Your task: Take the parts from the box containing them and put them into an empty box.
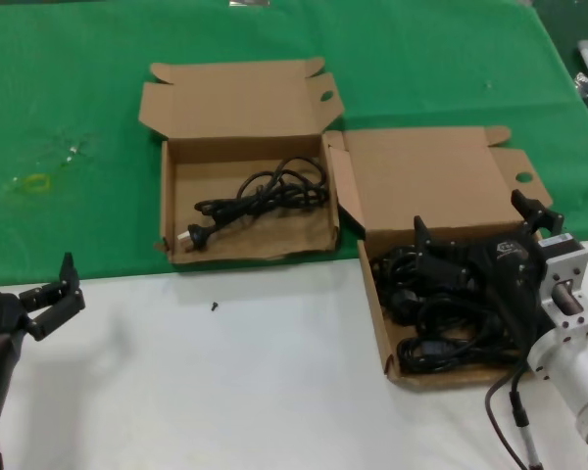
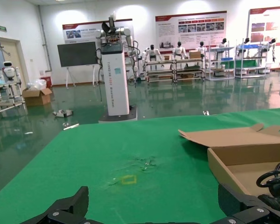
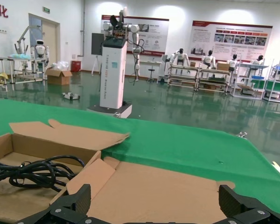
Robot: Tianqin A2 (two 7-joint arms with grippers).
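The box containing the parts (image 1: 377, 313) lies at the right, its plain broad lid (image 1: 421, 176) open, with several black power cords (image 1: 441, 338) coiled inside. My right gripper (image 1: 478, 223) hangs over these cords, open and holding nothing; in the right wrist view (image 3: 158, 211) only the lid (image 3: 168, 186) shows between its fingers. The box with the notched tuck flap (image 1: 250, 250) lies at the left and holds one cord (image 1: 265, 193) with a white plug face. My left gripper (image 1: 54, 294) is open and empty at the near left, also seen in the left wrist view (image 2: 156, 213).
Green cloth (image 1: 69, 88) covers the far half of the table and a white surface (image 1: 225, 392) the near half. A small black bit (image 1: 214, 305) lies on the white part. A yellow ring mark (image 1: 36, 183) is on the cloth at far left.
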